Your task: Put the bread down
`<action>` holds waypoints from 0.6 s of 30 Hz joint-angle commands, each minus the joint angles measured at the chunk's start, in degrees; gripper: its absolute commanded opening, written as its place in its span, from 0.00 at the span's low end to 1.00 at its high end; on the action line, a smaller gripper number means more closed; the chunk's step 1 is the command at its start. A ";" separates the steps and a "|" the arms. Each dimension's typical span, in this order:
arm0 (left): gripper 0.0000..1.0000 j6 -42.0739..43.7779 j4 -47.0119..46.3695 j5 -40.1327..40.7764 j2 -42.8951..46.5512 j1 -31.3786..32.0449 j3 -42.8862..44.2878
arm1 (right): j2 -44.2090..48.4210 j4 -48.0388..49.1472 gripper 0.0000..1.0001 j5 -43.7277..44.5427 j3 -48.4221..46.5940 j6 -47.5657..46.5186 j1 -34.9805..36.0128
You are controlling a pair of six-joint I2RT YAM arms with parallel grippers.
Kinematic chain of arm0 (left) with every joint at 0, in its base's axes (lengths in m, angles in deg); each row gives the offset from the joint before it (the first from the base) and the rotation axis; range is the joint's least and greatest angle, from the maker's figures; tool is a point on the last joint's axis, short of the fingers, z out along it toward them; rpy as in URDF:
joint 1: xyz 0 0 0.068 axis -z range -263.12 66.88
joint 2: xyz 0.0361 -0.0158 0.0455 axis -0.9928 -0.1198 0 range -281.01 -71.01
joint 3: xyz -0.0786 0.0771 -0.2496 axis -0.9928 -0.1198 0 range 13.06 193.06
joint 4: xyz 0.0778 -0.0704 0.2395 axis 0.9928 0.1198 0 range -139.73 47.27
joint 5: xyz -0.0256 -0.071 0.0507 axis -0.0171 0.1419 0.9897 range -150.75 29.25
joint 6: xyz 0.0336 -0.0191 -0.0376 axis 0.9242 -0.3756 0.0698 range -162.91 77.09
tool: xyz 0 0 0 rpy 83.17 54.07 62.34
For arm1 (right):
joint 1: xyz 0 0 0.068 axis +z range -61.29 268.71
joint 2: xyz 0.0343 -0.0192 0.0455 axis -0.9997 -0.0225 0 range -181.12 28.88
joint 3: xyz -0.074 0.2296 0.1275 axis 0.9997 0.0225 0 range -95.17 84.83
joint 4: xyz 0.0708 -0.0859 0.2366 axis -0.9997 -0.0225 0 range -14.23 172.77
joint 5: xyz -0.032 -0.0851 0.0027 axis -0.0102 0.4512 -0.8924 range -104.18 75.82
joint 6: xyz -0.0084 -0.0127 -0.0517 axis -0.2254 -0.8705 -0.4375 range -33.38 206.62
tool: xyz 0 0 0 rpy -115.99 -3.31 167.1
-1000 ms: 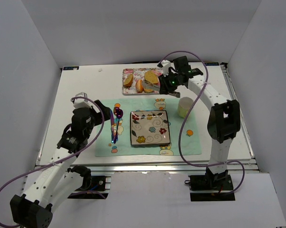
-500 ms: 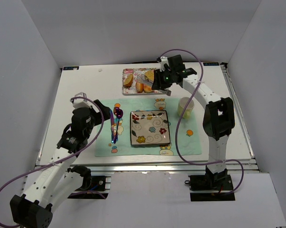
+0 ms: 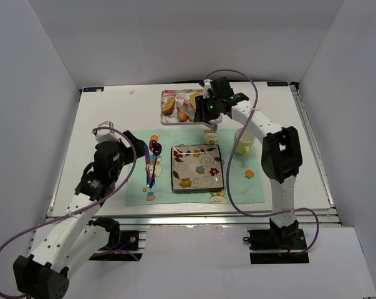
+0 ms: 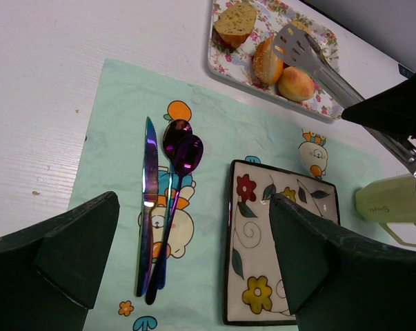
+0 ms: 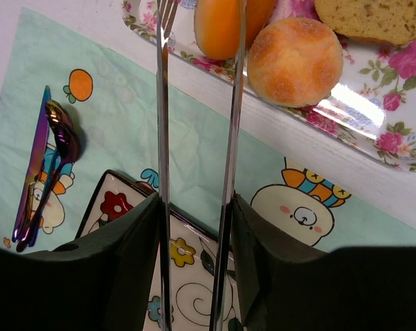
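Observation:
The bread (image 5: 220, 22), a smooth orange oval roll, lies on the floral tray (image 5: 345, 103) next to a rounder grainy roll (image 5: 295, 61). My right gripper (image 5: 194, 207) is shut on a pair of metal tongs (image 5: 163, 124). The tongs' two arms stand apart. One passes left of the bread and the other crosses over it, with nothing pinched between them. From the left wrist view the tongs' slotted head (image 4: 294, 45) hovers over the rolls, just behind the bread (image 4: 296, 83). My left gripper (image 4: 194, 200) hangs open over the mat, holding nothing.
A square flowered plate (image 3: 175, 169) sits on the pale green mat (image 3: 134, 193), with a knife (image 4: 149, 200) and spoon (image 4: 183, 152) to its left. A pale green cup (image 3: 242, 140) stands right of the plate. Bread slices (image 4: 235, 21) share the tray.
My right arm has swung left along the tray, carrying the tongs over the rolls, and the tongs' arms have spread a little. The left arm has not moved.

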 commanded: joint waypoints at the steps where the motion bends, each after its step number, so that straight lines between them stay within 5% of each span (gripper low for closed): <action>1: 0.98 -0.35 0.54 1.17 0.83 -0.18 1.75 | 0.24 2.62 0.49 5.00 -2.56 0.59 1.12; 18: 0.98 -0.26 0.27 1.44 1.71 -0.18 1.31 | 1.03 2.00 0.50 8.00 -0.45 -0.12 3.93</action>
